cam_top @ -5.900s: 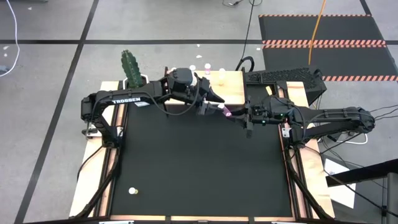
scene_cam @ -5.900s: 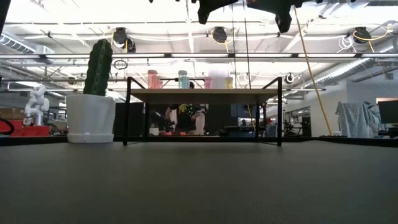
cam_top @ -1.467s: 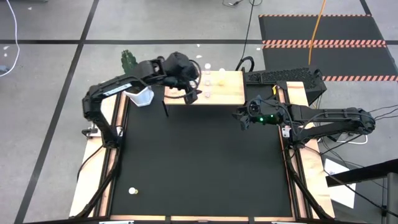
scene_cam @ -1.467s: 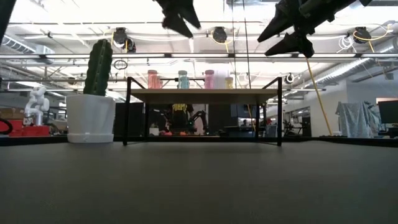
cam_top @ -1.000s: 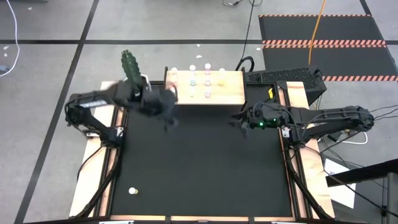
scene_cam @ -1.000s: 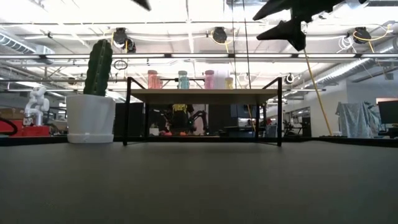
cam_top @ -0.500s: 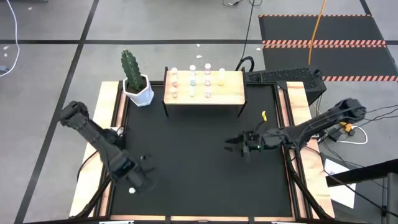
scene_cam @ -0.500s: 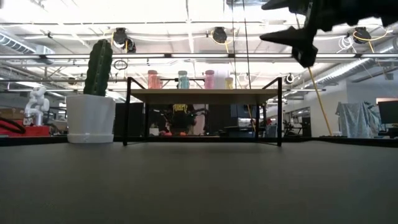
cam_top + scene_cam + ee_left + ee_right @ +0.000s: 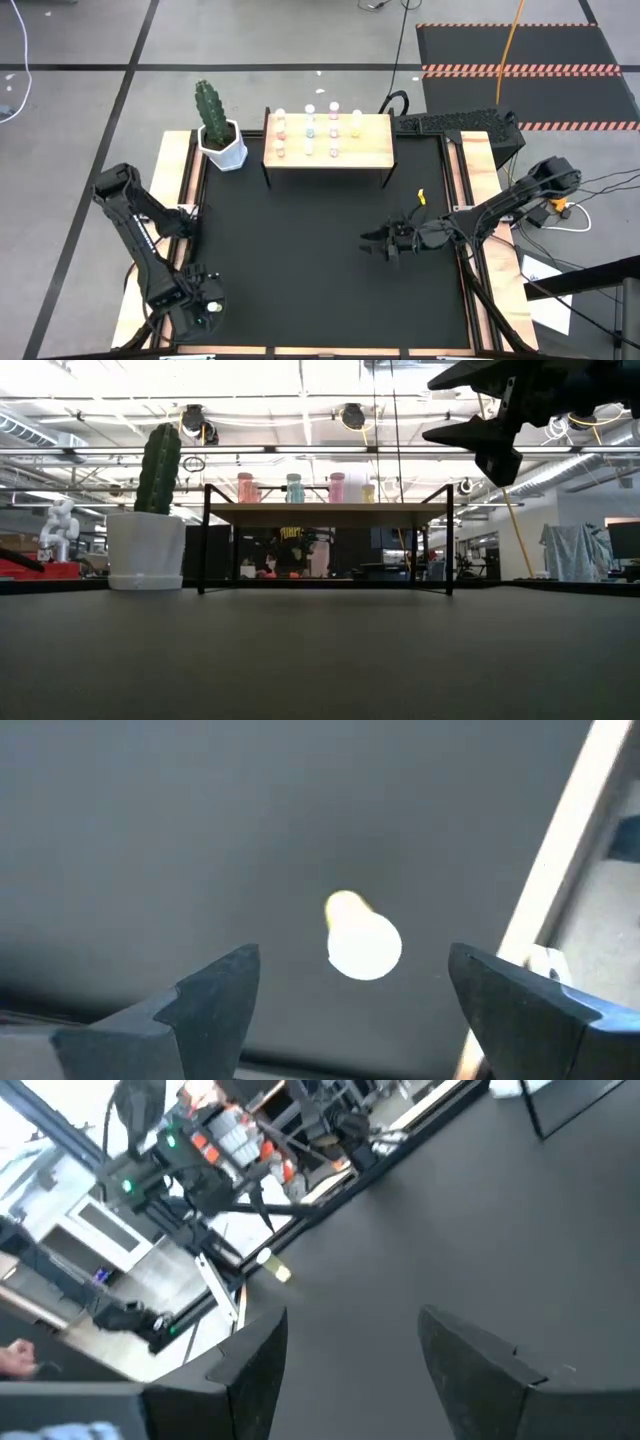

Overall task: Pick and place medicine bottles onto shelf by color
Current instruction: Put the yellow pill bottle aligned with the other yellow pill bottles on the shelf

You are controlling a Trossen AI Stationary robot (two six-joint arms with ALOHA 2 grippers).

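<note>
Directly beneath the spread left claw, a yellow bottle stands upright, white cap upward.

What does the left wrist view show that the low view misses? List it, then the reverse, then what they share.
Only the left wrist view: a yellow bottle with a white cap, standing on the mat between the open fingers of the left claw.

Only the low view: the shelf with bottles on top, the cactus pot, and the open right claw hanging high.

Both: the black mat.
</note>
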